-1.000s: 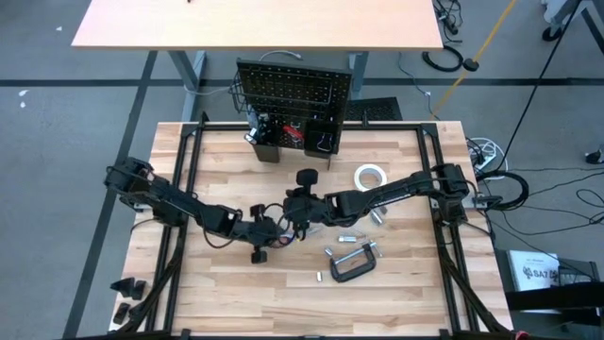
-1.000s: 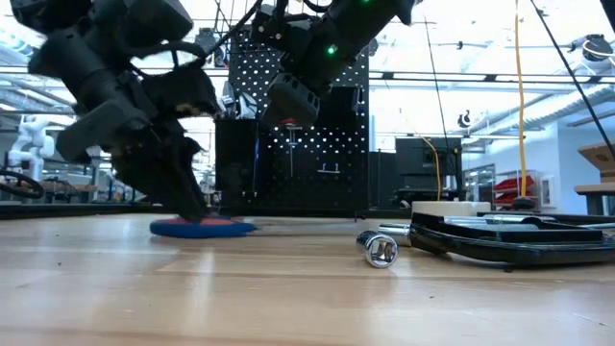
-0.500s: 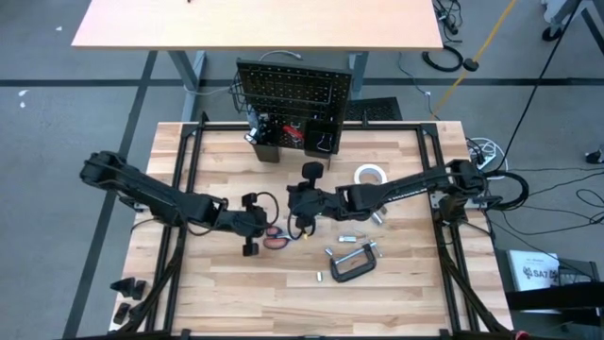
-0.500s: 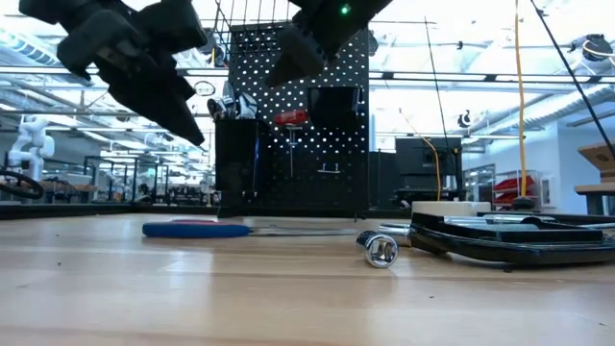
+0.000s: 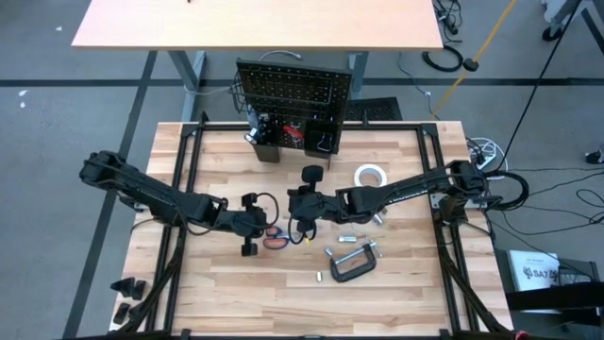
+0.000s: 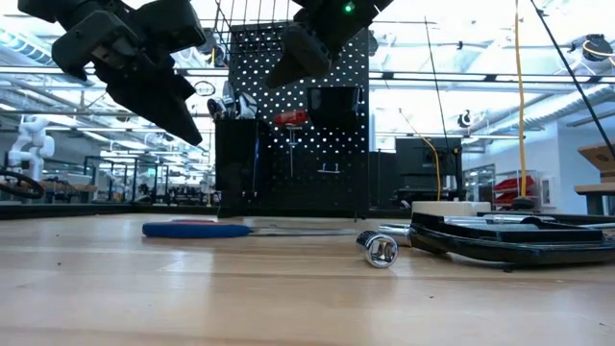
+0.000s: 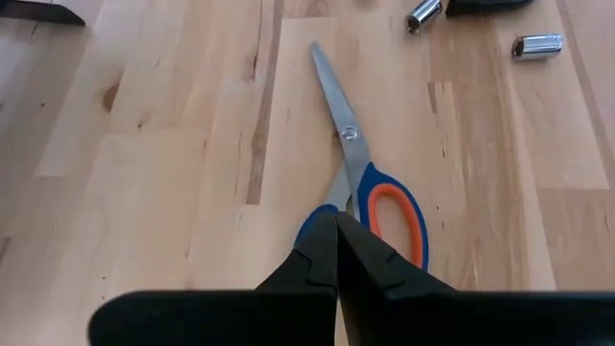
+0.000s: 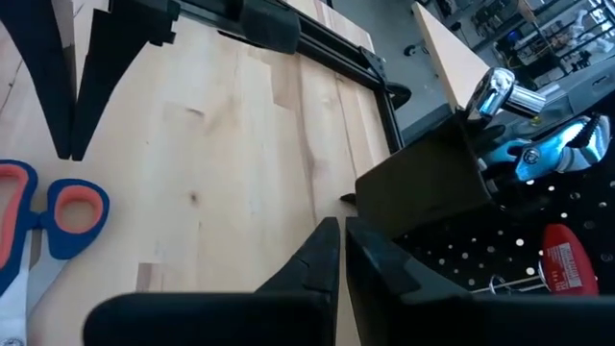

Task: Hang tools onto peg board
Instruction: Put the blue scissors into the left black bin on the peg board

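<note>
We are seeing a black bin (image 8: 423, 183) at the peg board (image 5: 293, 90) holding a silver ratchet (image 8: 500, 91) and pliers (image 8: 553, 149). The scissors (image 7: 370, 197) are lying flat on the desk (image 5: 226, 293). Left tool (image 7: 336, 255) and right tool (image 8: 341, 255) are hovering with fingers pressed together, empty.

Grey floor (image 5: 57, 123) around the workbench, a bare tan table (image 5: 255, 24) beyond it, yellow cable (image 5: 481, 42) on the floor, bright ceiling lights (image 6: 461, 72) in a big workshop
</note>
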Motion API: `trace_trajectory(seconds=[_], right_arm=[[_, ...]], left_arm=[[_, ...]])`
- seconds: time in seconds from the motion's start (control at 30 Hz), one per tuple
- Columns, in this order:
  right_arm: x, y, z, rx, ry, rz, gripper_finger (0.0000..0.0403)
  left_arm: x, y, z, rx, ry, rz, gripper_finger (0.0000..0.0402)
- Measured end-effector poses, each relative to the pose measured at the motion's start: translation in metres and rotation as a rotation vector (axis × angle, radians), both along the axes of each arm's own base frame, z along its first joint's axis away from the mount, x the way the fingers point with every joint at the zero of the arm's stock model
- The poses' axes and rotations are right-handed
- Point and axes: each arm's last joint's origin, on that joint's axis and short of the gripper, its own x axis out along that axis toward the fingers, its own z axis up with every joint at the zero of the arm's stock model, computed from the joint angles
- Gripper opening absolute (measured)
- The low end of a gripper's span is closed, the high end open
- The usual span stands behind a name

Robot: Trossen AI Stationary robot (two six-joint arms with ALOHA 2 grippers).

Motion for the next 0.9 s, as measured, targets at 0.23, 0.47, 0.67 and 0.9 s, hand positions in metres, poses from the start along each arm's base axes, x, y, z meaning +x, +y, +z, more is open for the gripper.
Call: trace_trajectory(seconds=[0.23,0.47,0.67,0.9], right_arm=[[-0.001,0.001,-0.002,0.032,0.012,0.019,0.0013],[-0.003,0.004,-0.007,0.131,0.058,0.096,0.0013],[-0.005,0.005,-0.013,0.194,0.101,0.116,0.0013],[-0.004,0.010,-0.026,0.213,0.160,0.121,0.0013]], left_arm=[[0.000,0.000,0.000,0.028,0.002,-0.027,0.0000],[0.000,0.000,0.000,0.092,0.007,-0.092,0.0000],[-0.001,-0.001,-0.001,0.072,0.021,-0.151,0.0000],[0.003,-0.003,-0.017,0.073,0.073,-0.177,0.0051]])
